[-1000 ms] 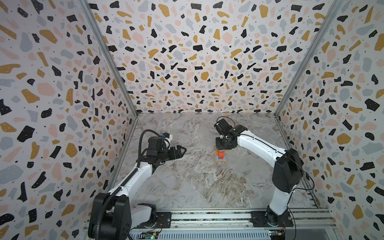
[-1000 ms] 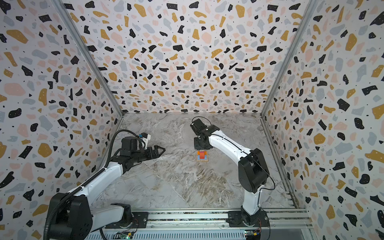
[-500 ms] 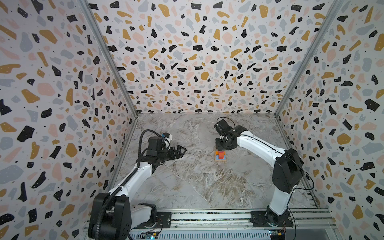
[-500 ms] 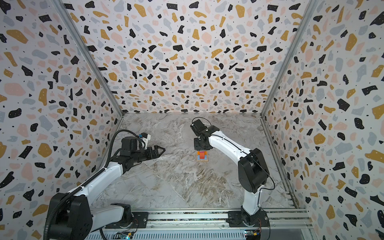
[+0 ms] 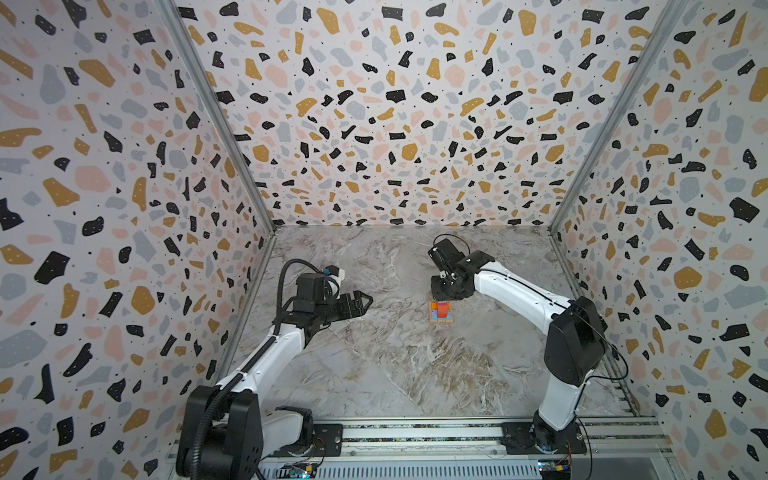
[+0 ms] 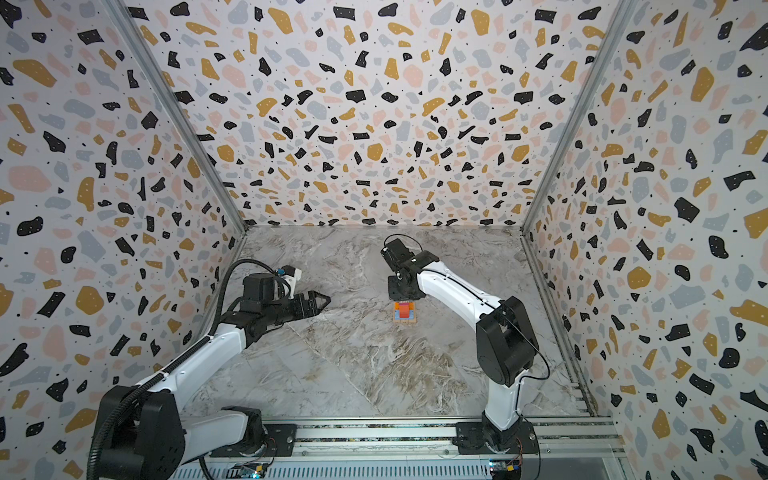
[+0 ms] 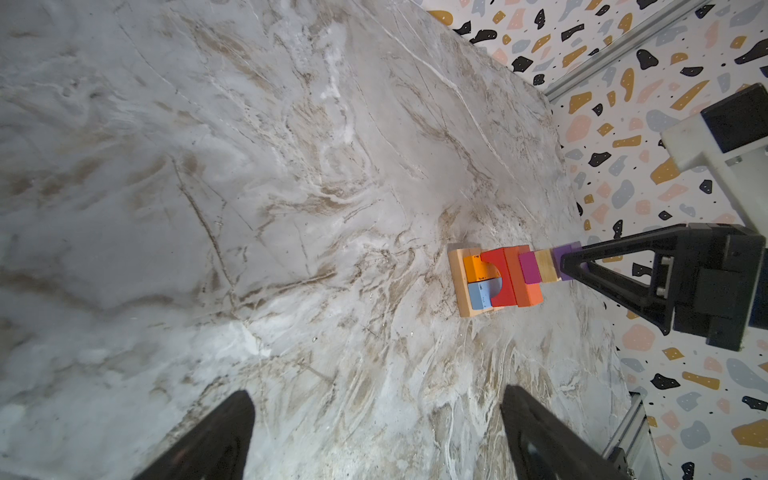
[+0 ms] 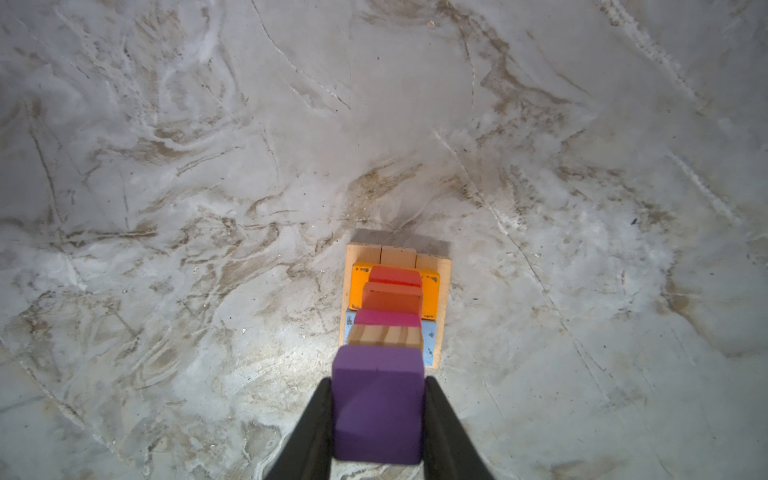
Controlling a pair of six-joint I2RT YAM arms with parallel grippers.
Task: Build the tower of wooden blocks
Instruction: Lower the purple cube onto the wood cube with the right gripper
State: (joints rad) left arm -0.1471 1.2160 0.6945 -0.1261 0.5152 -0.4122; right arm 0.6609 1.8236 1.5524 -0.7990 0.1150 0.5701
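Purple wooden cube [image 8: 376, 415], pinched by right gripper [image 8: 378, 384] atop stepped block tower [image 7: 498, 276], needs a straight, gentle release; left gripper [image 5: 361, 300] open.

Both top views look steeply down onto the whole bench [image 5: 374, 365]. The left wrist view faces past its spread fingers [image 7: 208, 436] to the tower [image 7: 511, 276] well beyond them; the right wrist view looks closely over the purple cube [image 8: 378, 399] between its fingers [image 8: 311, 428] down the same tower.
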